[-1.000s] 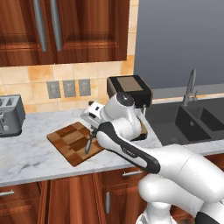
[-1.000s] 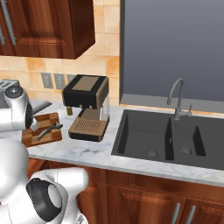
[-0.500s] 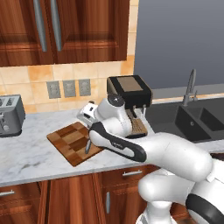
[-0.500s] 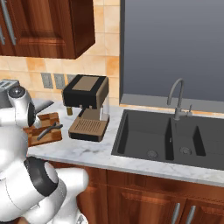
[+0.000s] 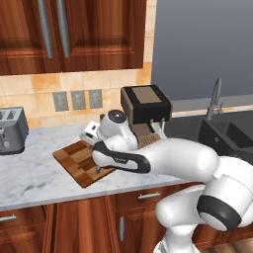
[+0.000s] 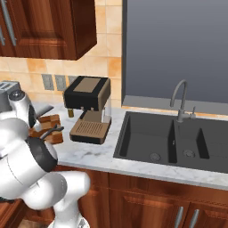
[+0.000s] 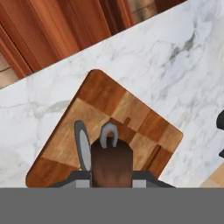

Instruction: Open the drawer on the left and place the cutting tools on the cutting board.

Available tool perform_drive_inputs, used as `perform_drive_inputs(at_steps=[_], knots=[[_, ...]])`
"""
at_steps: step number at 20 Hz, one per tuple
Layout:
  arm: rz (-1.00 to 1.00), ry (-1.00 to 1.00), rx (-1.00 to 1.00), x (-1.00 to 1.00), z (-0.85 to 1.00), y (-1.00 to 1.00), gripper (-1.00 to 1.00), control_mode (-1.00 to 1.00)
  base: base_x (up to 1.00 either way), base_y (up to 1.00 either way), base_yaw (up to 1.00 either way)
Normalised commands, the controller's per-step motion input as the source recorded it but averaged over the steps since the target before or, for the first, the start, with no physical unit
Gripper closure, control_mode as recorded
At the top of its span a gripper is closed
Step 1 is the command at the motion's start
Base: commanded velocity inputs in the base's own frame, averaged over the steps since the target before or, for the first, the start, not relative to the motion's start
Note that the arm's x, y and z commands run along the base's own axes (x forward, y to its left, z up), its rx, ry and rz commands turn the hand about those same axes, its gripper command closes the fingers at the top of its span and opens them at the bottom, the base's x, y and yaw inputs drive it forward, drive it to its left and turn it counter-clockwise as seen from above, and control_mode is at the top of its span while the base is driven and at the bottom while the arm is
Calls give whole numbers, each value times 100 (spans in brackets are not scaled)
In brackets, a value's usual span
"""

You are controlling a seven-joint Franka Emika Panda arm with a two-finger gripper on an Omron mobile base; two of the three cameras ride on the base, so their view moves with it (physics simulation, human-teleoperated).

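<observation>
Comparing this moment with the views of a second ago, you will find the arm folded lower and further forward over the cutting board (image 5: 79, 160), while the board itself has not moved on the desk (image 5: 29, 183). In the hand view the gripper (image 7: 111, 175) is narrow, clamped on a dark-handled cutting tool (image 7: 111, 164) at lower centre, directly above the board's checkered blocks. A slim grey tool (image 7: 82, 151) shows just left of it; whether it rests on the board you cannot tell. Judge this as the placing step, release pending. The coffee machine (image 5: 146, 104) stands just right of the board.
</observation>
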Motion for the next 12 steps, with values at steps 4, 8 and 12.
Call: perform_drive_inputs(at_steps=[4, 8, 12], knots=[[0, 0, -5, 22, -27, 30, 100, -100, 0, 0, 0], [0, 0, -4, 19, -34, 17, 100, -100, 0, 0, 0], [0, 0, -3, 23, -44, 7, 100, -100, 0, 0, 0]])
